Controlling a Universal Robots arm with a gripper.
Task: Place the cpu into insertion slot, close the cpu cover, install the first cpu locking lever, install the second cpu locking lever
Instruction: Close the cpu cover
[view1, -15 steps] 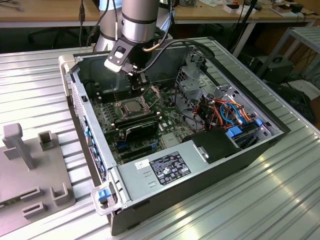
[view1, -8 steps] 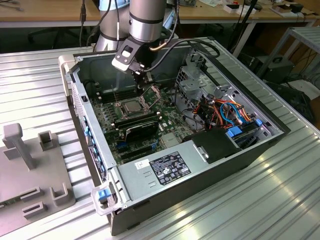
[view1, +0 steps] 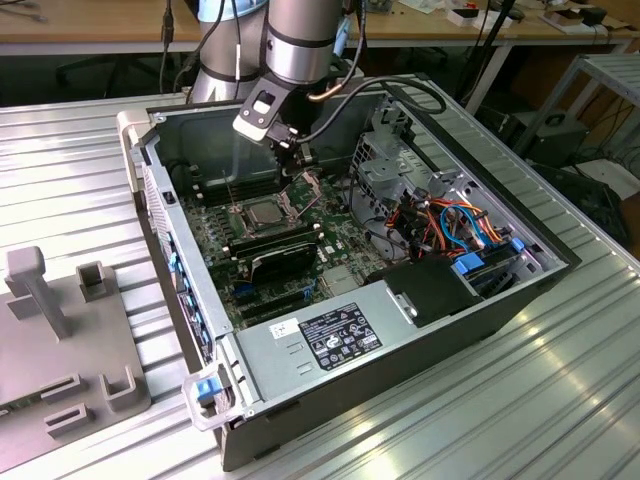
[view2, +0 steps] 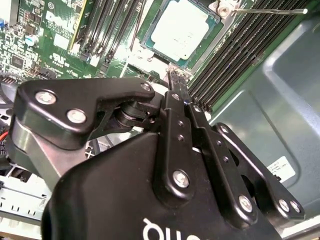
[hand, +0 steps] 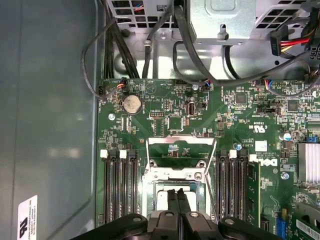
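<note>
While the cpu (view2: 182, 27) lies seated in the insertion slot (hand: 150, 176), the hand (hand: 178, 194), fingers pressed together, hangs over that slot's edge; the cpu cover (hand: 180, 148) stands open behind it.

cpu (view2: 182, 27) — cropped at the edge.

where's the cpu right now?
The cpu sits in the socket on the motherboard, between the two banks of memory slots; the cover stands open at the exterior view's right of it, the gripper just above.
</note>
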